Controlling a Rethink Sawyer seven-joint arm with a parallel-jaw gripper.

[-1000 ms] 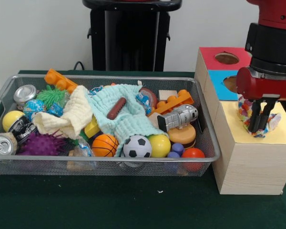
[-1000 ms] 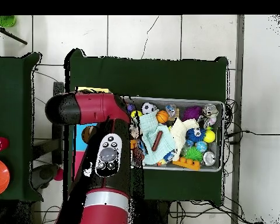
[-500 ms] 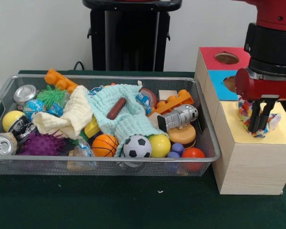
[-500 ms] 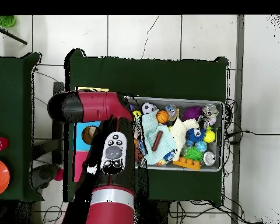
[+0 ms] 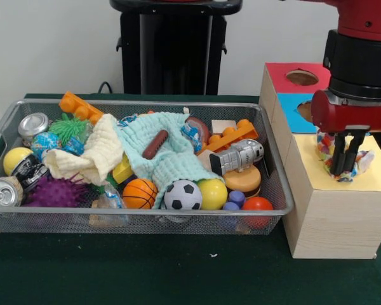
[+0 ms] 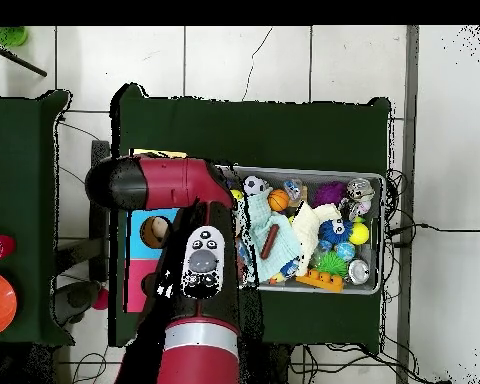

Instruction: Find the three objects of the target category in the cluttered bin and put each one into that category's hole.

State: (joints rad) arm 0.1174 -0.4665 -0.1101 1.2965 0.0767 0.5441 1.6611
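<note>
My gripper hangs over the yellow top of the pale wooden box at the right. Its fingers stand close together, pinching a scrunched multicolour fabric piece that rests on that top. The fabric and gripper hide the yellow box's hole. The wire mesh bin sits left of the box, full of toys. In the overhead view the red arm covers the gripper and the yellow top; the bin lies to its right. I cannot pick out other patterned fabric pieces in the bin.
The blue-topped and red-topped boxes stand behind the yellow one, holes open. The bin holds a mint-green cloth, a pale-yellow cloth, balls, cans, orange bricks and a toy robot. The black pedestal stands behind.
The gripper has stayed at the same height over the yellow top while still pinching the fabric. In the overhead view the arm has shifted slightly. The bin's contents have not moved.
</note>
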